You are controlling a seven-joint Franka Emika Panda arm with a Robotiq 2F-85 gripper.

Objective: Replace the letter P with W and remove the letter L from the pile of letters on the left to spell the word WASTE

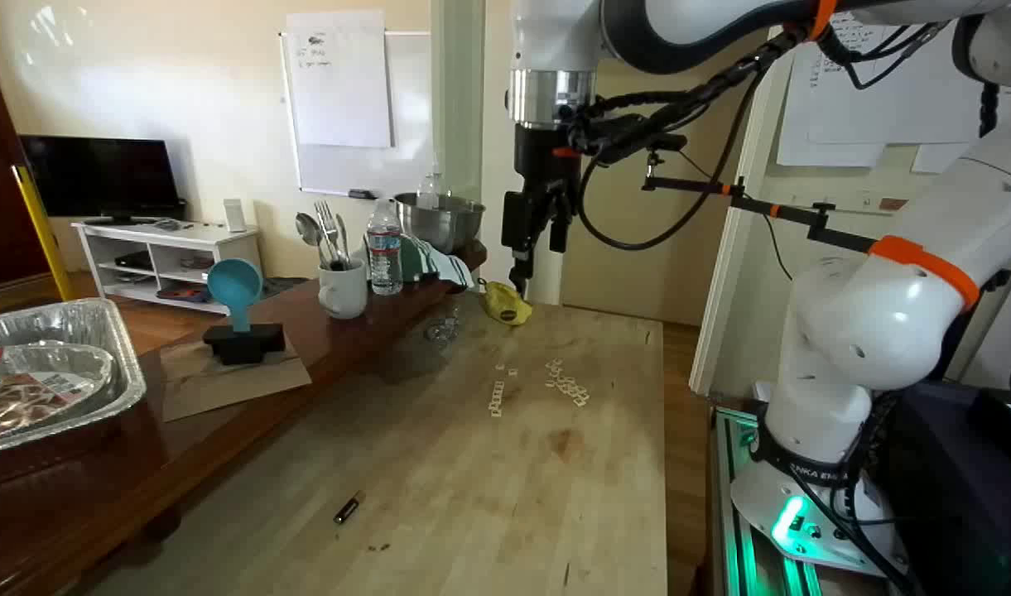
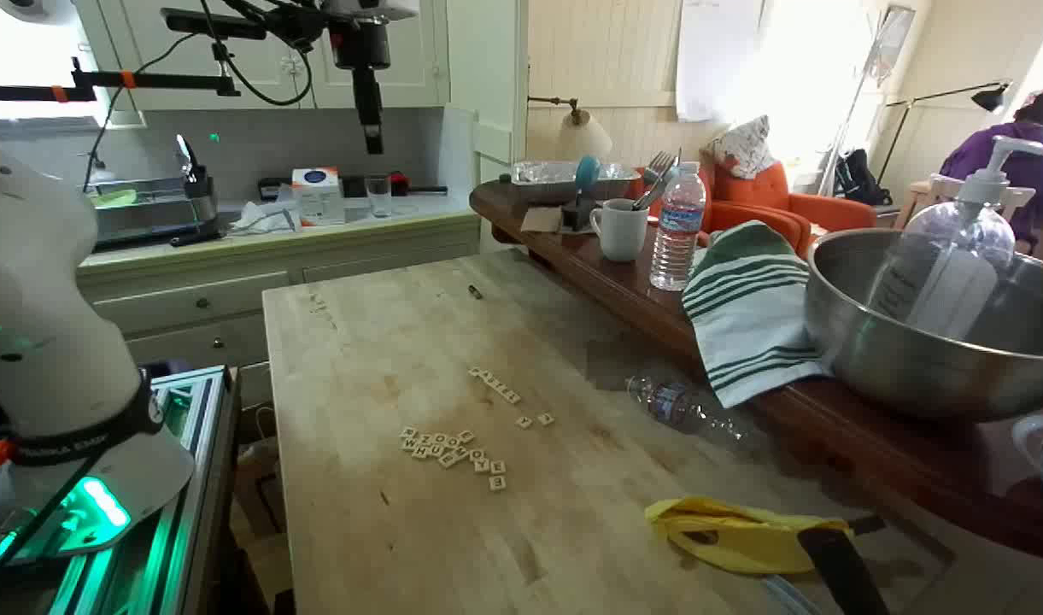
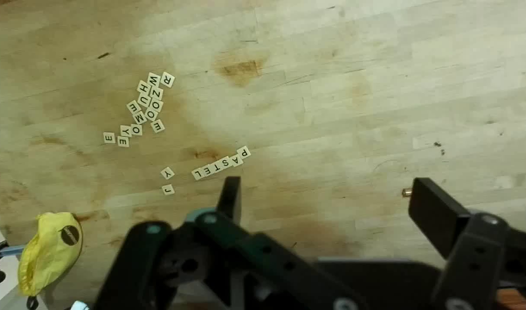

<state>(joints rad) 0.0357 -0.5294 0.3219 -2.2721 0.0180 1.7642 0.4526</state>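
In the wrist view a row of letter tiles reads PASTEL, with letter P [image 3: 244,152] at one end, slightly out of line, and letter L [image 3: 197,174] at the opposite end. Letter W [image 3: 153,80] lies in a separate cluster of tiles, touching its neighbours between R and H. Both groups show in both exterior views: the row [image 2: 495,386] and the cluster [image 1: 568,386], too small there to read fully. High over the table, my gripper [image 3: 326,183] is open with nothing between its fingers, and touches no tile. An exterior view shows the gripper [image 1: 540,252] pointing down.
Loose Y [image 3: 167,173] and J [image 3: 168,189] tiles lie beside the row's L end. A yellow bag [image 2: 743,534], a clear bottle on its side [image 2: 675,401] and a battery [image 1: 349,507] rest on the table. A raised dark wooden ledge holds a mug [image 1: 343,290] and metal bowl [image 2: 897,342].
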